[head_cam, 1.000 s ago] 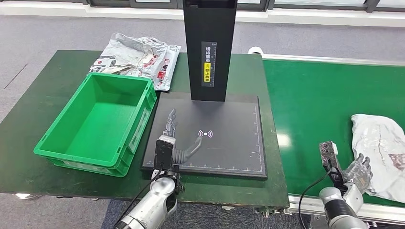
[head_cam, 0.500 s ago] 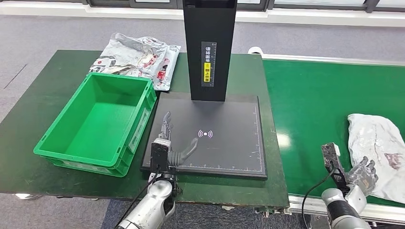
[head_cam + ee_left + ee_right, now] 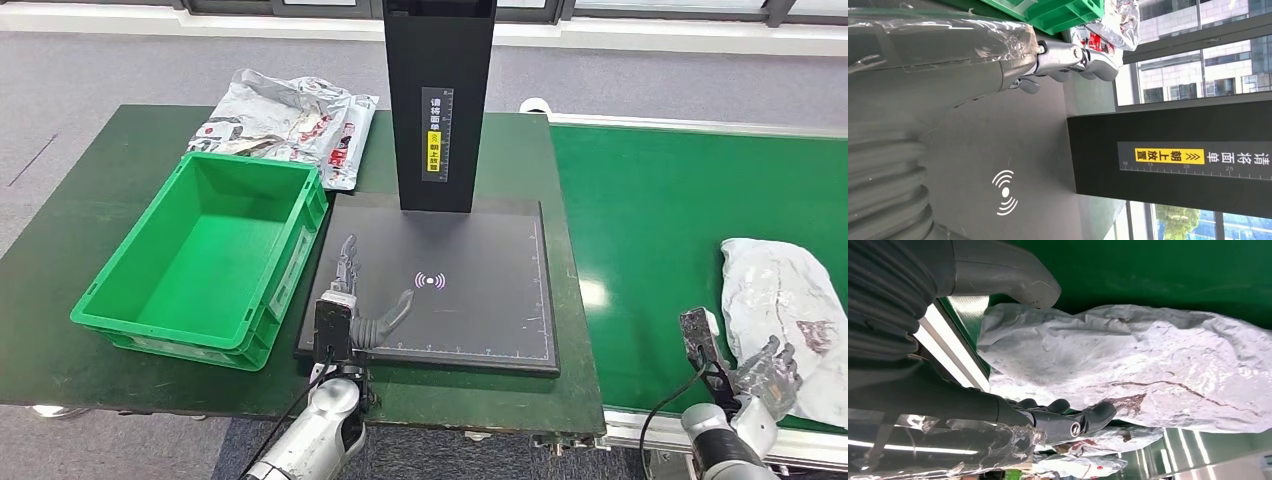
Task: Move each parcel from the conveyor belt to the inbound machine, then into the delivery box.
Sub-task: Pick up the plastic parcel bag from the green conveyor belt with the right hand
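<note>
Lying just beside right hand (image 3: pixel 765 368), parcel (image 3: pixel 785 300), perhaps touching

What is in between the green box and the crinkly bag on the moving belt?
In the head view, the black scanner pad lies between the green box and the parcel, with the left hand over its near corner.

Black scanner column (image 3: pixel 439 100) stands at the far edge of the dark scan pad (image 3: pixel 470 300), blocking that side; pad's near half is bare. Green crate (image 3: pixel 205 255) sits just left of the pad, walls raised, inside unoccupied. Conveyor belt (image 3: pixel 660 220) is open green left of the crumpled grey parcel (image 3: pixel 785 310).
</note>
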You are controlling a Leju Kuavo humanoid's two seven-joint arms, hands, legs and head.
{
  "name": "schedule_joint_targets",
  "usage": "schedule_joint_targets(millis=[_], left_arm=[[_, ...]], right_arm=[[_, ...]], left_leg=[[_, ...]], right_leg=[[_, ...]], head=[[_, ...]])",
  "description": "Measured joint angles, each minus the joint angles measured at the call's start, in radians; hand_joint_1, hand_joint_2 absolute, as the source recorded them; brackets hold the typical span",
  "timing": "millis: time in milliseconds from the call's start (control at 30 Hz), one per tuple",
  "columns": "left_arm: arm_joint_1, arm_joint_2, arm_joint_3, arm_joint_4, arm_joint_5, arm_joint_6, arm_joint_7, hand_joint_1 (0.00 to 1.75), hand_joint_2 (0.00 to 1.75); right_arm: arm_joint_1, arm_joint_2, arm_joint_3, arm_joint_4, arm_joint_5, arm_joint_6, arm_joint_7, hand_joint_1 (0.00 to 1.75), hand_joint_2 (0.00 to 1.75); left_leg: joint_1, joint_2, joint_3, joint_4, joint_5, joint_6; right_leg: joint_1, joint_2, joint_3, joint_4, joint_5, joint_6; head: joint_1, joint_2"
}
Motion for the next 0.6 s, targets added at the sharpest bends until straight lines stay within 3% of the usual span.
schedule_joint_targets(millis=[333,467,600], left_arm=[[0.001,0.0,0.001,-0.002,0.0,-0.001,0.0,0.0,1.75],[0.002,0.0,0.001,-0.004,0.0,-0.003,0.0,0.0,1.75],[0.002,0.0,0.001,-0.005,0.002,-0.008,0.0,0.0,1.75]], right_arm=[[0.006,-0.001,-0.016,0.004,0.009,0.003,0.01,0.0,1.75],[0.006,-0.002,-0.016,0.01,0.037,0.062,0.052,0.0,1.75],[0.004,-0.003,-0.016,0.014,0.07,0.201,0.116,1.75,1.75]], left_leg=[[0.0,0.0,0.0,0.0,0.0,0.0],[0.0,0.0,0.0,0.0,0.0,0.0],[0.0,0.0,0.0,0.0,0.0,0.0]], right_leg=[[0.0,0.0,0.0,0.0,0.0,0.0],[0.0,0.0,0.0,0.0,0.0,0.0],[0.0,0.0,0.0,0.0,0.0,0.0]], head=[[0.0,0.0],[0.0,0.0],[0.0,0.0]])
